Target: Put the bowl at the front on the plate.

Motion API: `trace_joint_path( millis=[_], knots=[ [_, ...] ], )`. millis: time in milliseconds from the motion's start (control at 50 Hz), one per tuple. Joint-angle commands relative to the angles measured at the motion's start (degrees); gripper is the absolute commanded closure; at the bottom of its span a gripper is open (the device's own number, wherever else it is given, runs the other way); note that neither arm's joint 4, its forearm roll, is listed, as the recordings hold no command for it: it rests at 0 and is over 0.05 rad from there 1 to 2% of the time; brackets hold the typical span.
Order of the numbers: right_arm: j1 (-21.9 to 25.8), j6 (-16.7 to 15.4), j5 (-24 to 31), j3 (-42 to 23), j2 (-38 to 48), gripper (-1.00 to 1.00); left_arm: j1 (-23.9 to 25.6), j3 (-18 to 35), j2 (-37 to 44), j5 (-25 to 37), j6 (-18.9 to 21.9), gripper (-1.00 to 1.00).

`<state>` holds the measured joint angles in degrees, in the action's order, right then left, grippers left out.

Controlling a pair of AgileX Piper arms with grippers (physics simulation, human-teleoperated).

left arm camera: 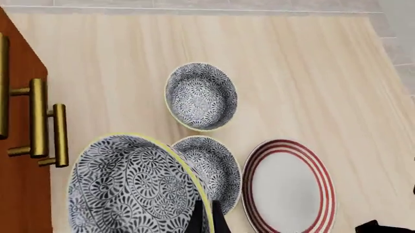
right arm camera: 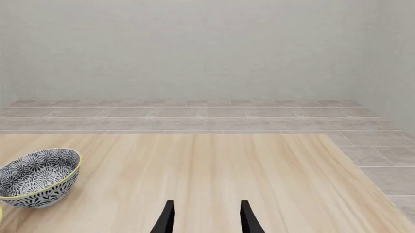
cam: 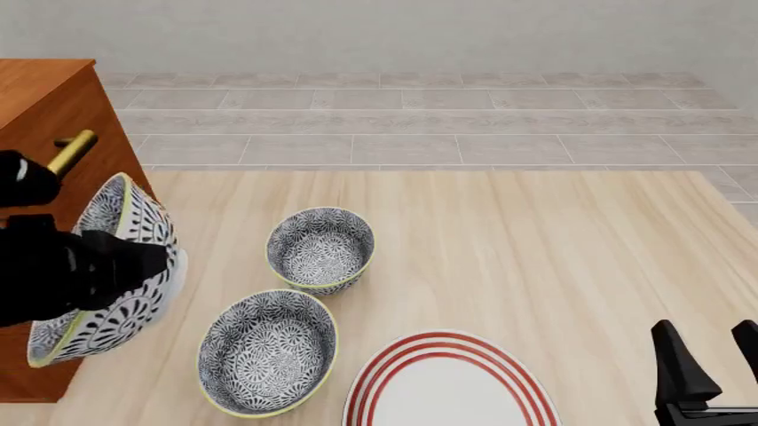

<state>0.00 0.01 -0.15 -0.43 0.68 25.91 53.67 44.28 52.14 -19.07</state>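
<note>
Round blue-grey floral ceramic bowl (cam: 105, 271) with yellow-green rim: lifted off the counter (cam: 533, 248), tilted, above its left edge, gripped at the rim by the left gripper (left arm camera: 207, 218), jaws closed on it. Two look-alike bowls (cam: 268, 351) (cam: 319, 248) rest beside it. White red-ringed plate (cam: 450, 386) at the front edge. Right gripper (right arm camera: 204, 216) by the front right corner, jaws apart, apparently empty.

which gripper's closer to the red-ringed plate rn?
Right. The right gripper hangs open just off the plate, toward the table's right edge. The left gripper is further, over the far left by the cabinet, shut on a lifted bowl.
</note>
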Motion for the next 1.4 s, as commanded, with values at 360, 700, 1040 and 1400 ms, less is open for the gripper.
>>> trace_joint_path(
  millis=[360,700,1040,1400],
  knots=[
    [0.01,-0.01,0.04,0.10,-0.15,-1.00,14.30,5.24,10.51,-5.35,13.00,1.00],
    [0.00,-0.02,0.04,0.10,-0.17,-1.00,23.55,10.00,17.80,-8.09,13.77,1.00],
    [0.01,0.00,0.04,0.10,-0.15,-1.00,30.50,6.57,24.66,-14.50,16.92,1.00],
    [0.01,-0.01,0.04,0.10,-0.16,-1.00,38.16,10.52,31.67,-17.71,16.17,1.00]
  ],
)
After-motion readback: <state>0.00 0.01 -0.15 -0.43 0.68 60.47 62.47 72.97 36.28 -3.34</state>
